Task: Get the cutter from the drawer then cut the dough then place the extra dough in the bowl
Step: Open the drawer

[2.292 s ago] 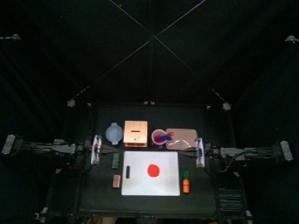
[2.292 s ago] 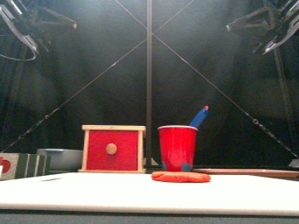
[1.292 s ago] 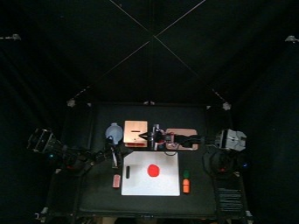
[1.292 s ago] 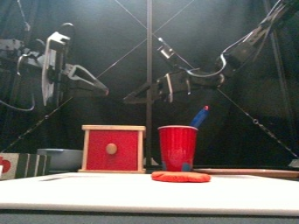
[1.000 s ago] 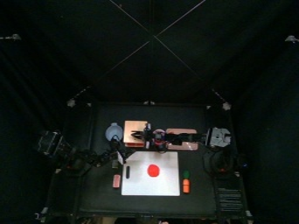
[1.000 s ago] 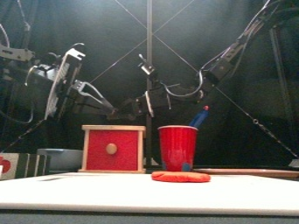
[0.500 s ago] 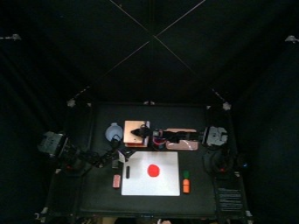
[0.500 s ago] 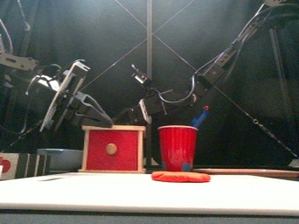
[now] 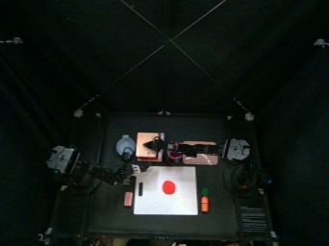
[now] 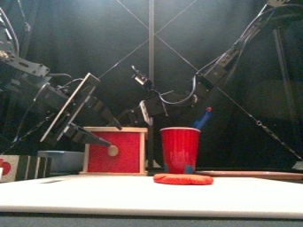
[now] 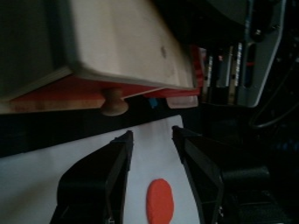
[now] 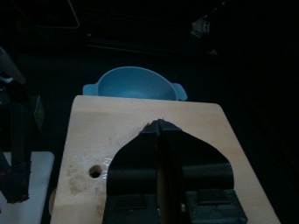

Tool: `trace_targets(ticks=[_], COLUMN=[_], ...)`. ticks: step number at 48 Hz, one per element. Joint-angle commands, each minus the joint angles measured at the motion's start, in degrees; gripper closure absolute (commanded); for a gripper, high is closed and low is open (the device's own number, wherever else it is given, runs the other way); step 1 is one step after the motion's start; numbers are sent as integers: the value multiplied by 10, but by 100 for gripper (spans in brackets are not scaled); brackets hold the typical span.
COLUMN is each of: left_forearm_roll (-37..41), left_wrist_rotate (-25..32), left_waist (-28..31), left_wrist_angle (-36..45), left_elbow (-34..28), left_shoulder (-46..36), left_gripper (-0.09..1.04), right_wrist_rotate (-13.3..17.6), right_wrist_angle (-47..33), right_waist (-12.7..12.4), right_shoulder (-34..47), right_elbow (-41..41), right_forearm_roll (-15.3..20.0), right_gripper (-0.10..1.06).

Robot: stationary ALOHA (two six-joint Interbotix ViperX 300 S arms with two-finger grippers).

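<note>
The pale wooden box (image 10: 115, 149) stands behind the white cutting board (image 10: 151, 197), its red drawer front (image 11: 82, 92) closed. The cutter does not show in any view. A flat red dough disc (image 10: 183, 179) lies on the board. My left gripper (image 11: 149, 136) is open and hangs in front of the drawer knob (image 11: 114, 105), apart from it. My right gripper (image 12: 162, 128) is shut, its tips over the box top (image 12: 128, 131); whether they touch it I cannot tell. The blue-grey bowl (image 12: 135, 85) sits just left of the box.
A red cup (image 10: 180, 149) with a blue toy knife (image 10: 201, 118) stands right of the box. Small toy foods lie beside the board on the left (image 9: 129, 198) and on the right (image 9: 205, 203).
My left gripper has come down toward the drawer front and opened its jaws. The right arm has swung in from the right and now holds still above the box.
</note>
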Motion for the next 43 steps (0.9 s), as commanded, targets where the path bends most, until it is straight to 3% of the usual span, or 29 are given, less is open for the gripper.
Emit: trace_targets(ticks=[1, 13, 43], left_forearm_roll=[-2, -11, -2], left_wrist_rotate=[-25, -69, -63], left_waist=[2, 18, 97], left_wrist_angle=[1, 2, 42], left_elbow=[-11, -24, -28], left_shoulder=[3, 16, 48], left_gripper=[15, 16, 16], right_wrist_rotate=[-1, -1, 0], right_wrist_angle=[7, 7, 7], right_waist=[1, 4, 22], right_shoulder=[-4, -3, 4], right_elbow=[-4, -9, -12], right_forearm_roll=[-2, -2, 1], right_gripper=[102, 102, 102])
